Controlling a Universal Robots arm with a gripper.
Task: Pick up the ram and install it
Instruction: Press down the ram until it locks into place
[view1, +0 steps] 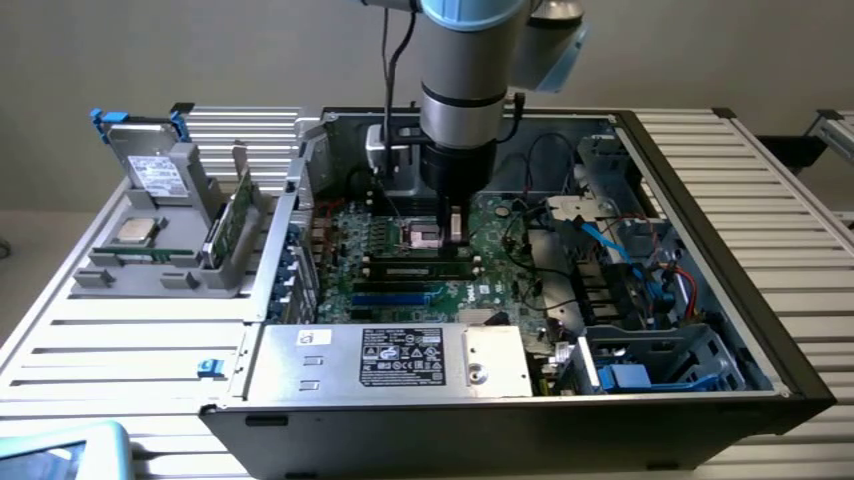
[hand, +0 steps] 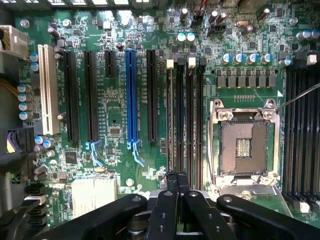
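Hand pressed shut with nothing visibly between its fingers, low over the motherboard — the ram sits in a slot beside the CPU socket, seemingly installed.

A plain grey-beige wall stands at the far side. A slatted white table fills the near ground, evenly lit. At the exterior view's far right stands a dark frame.
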